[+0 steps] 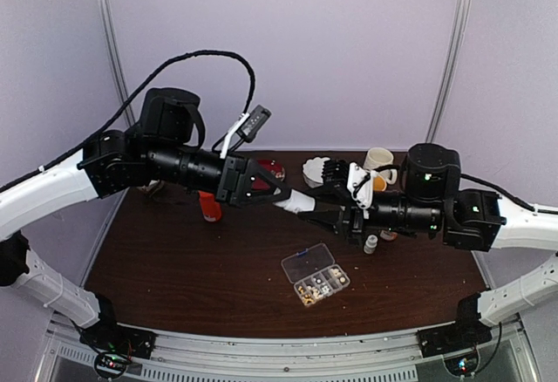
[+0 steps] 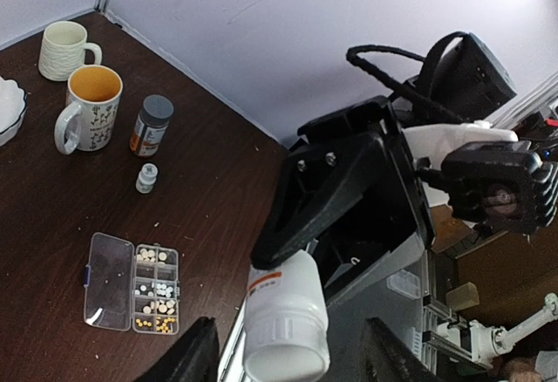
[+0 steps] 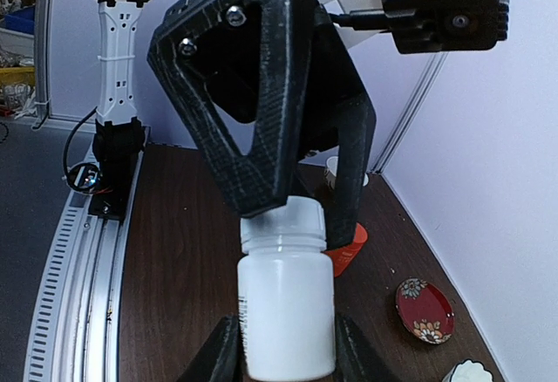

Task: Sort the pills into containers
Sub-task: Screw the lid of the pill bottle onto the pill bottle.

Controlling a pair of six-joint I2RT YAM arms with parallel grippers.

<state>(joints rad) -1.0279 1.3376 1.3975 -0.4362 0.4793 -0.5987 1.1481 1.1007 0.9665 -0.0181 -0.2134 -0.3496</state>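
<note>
My right gripper [image 3: 288, 347] is shut on the body of a white bottle [image 3: 286, 303], holding it in the air over the middle of the table [image 1: 174, 260]. The left gripper [image 2: 292, 356] faces it with its jaws on either side of the bottle's white cap [image 2: 283, 360]. In the left wrist view a gap shows on both sides of the cap. From above, the bottle [image 1: 299, 201] bridges the two grippers. The clear organiser box [image 1: 316, 275] lies open near the table's front, with white and tan-yellow pills [image 2: 157, 290] in its compartments.
An orange bottle [image 1: 209, 208] stands at the back left and a red dish [image 1: 272, 169] behind it. A white bowl [image 1: 318, 171], two mugs [image 2: 87, 107] [image 2: 65, 49], a grey-capped amber bottle [image 2: 153, 125] and a small vial [image 2: 146, 177] stand at the back right.
</note>
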